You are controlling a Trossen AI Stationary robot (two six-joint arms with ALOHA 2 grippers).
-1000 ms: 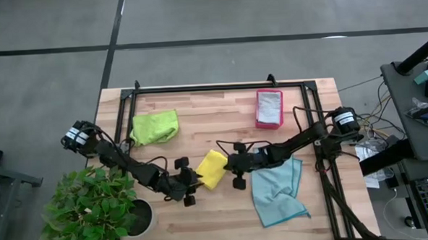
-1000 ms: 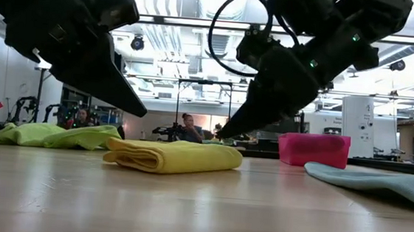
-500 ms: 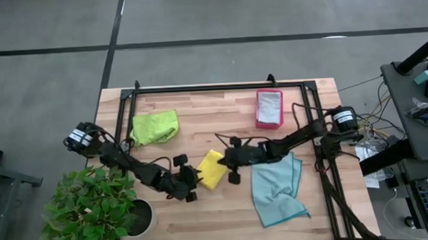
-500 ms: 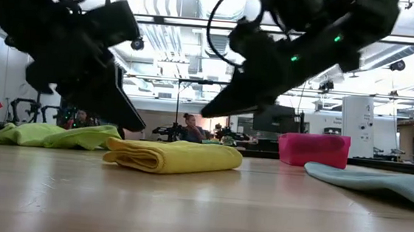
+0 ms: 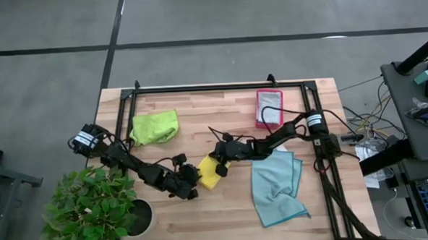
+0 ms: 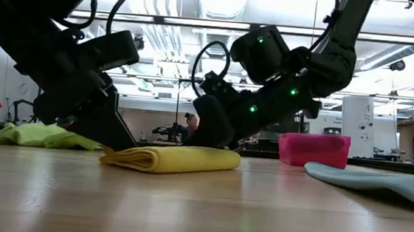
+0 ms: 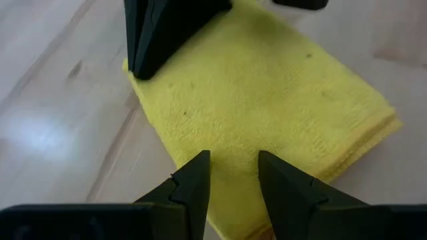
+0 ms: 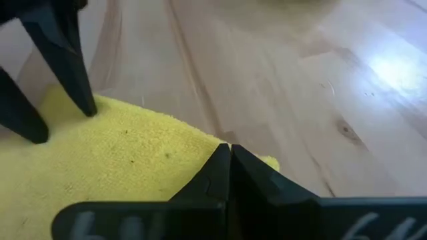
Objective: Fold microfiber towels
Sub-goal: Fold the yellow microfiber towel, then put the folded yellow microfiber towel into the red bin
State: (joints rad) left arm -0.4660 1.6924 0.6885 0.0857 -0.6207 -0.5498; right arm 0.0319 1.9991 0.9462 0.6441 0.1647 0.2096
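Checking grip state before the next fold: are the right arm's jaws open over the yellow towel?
No. In the right wrist view the right gripper has its jaws pressed together, tips at the yellow towel.

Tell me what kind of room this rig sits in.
Probably a robotics lab or workshop: a wooden table in a black frame on bare concrete floor, exposed ceiling ducts, and equipment stands and a seated person behind.

fuzzy cloth yellow towel [image 7: 267, 87], glossy wooden table [image 5: 204, 214]
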